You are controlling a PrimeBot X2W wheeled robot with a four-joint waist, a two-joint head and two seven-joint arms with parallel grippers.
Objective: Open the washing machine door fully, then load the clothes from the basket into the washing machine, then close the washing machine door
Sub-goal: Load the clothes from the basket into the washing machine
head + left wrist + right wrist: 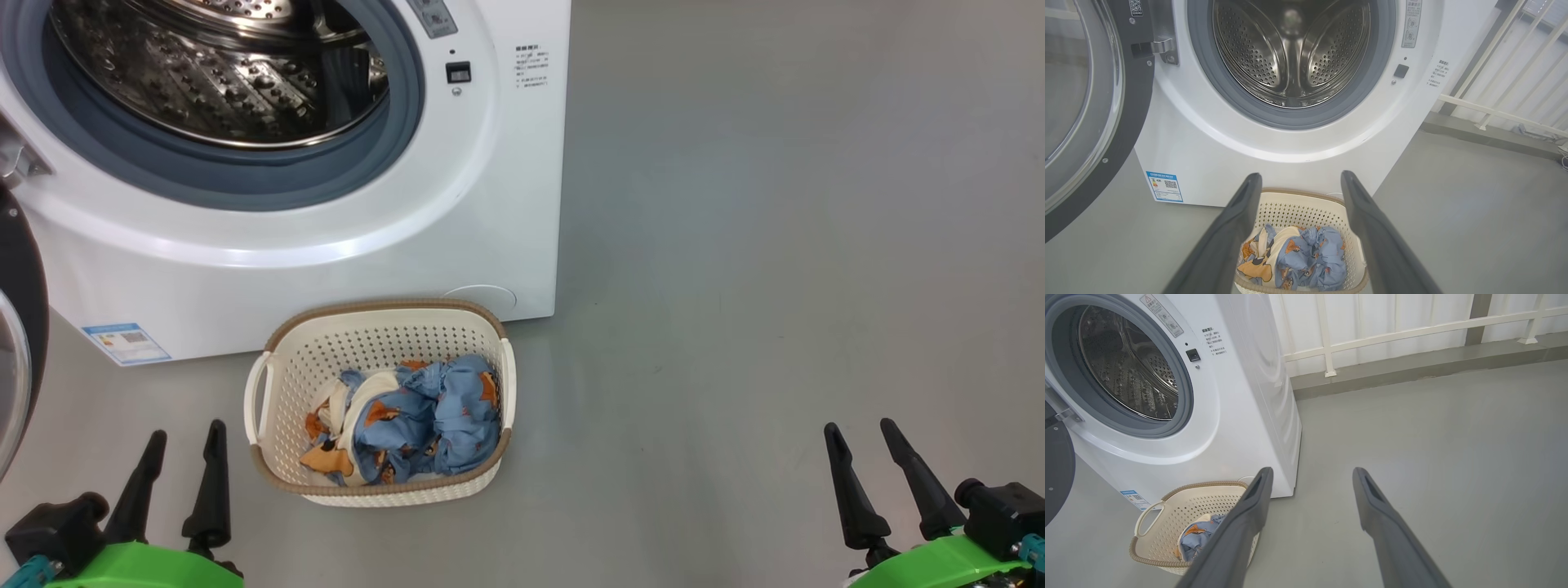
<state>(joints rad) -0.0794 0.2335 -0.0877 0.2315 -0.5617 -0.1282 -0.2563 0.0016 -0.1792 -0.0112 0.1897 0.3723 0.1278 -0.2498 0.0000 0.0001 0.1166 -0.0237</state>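
The white washing machine stands with its steel drum exposed. Its black-rimmed washing machine door is swung wide to the left. On the floor just in front sits the cream basket holding the blue and orange clothes. My left gripper is open and empty, low and left of the basket. Far off at the lower right, my right gripper is also open and empty. The left wrist view looks between its fingers at the clothes and the drum.
Bare grey floor spreads to the right of the machine. A white railing and a low kerb run along the back wall behind it. A blue label marks the machine's lower left front.
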